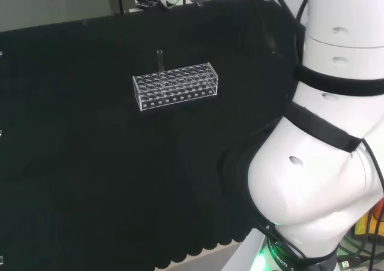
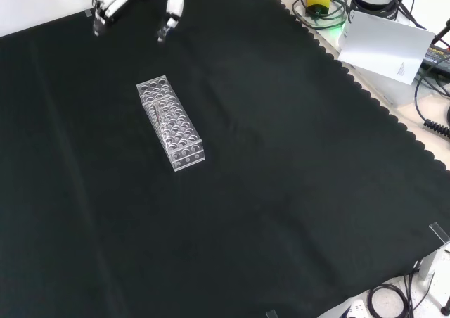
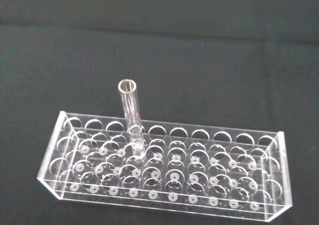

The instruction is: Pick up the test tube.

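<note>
One test tube [image 3: 130,116] stands upright in a clear rack [image 3: 164,171] on the black cloth [image 2: 281,191]; in the front view its glass is hard to make out against the rack. My hand [image 2: 112,1], cut off at that view's top edge, hangs with fingers [image 2: 172,12] relaxed, holding nothing, well apart from the rack.

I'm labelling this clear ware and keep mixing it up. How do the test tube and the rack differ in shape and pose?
The test tube is a narrow round cylinder standing upright with an open mouth; the rack is a long, low, box-shaped block lying flat on the black cloth. The test tube is one plain piece, while the rack has rows of round holes. The test tube sits in a hole and rises above the rack. Both are clear.
</note>
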Controlling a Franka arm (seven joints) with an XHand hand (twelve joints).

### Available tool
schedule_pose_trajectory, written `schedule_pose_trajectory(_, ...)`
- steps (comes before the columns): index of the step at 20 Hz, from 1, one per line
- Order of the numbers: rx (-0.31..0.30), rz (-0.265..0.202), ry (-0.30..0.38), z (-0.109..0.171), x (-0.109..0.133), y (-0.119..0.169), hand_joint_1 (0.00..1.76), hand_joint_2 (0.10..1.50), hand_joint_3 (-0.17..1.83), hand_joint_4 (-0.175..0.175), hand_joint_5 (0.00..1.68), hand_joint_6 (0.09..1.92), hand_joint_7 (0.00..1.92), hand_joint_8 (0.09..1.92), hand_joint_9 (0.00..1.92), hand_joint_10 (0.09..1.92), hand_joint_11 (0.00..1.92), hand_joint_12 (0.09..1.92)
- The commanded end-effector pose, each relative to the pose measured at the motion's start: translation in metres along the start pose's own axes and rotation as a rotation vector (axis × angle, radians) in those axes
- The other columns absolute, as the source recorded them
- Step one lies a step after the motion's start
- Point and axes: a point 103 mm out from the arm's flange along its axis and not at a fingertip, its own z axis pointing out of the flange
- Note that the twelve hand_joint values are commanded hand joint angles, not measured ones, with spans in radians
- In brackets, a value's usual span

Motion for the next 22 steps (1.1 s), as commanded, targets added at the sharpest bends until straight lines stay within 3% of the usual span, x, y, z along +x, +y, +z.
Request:
schedule_pose_trajectory(1, 0.055, -0.032, -0.013, 0.019, 0.005, 0.027, 0.72, 0.79, 0.5, 0.007, 0.2, 0.09, 0.0, 0.71, 0.0, 0.92, 0.0, 1.48)
schedule_pose_trajectory(11, 0.139, -0.042, 0.009, 0.052, 0.016, 0.04, 0.76, 0.76, 0.55, -0.042, 0.28, 0.09, 0.15, 0.85, 0.03, 0.96, 0.0, 1.5)
schedule_pose_trajectory(22, 0.192, -0.048, 0.005, 0.084, 0.024, 0.048, 0.78, 0.74, 0.58, -0.054, 0.32, 0.09, 0.19, 0.87, 0.08, 0.96, 0.0, 1.53)
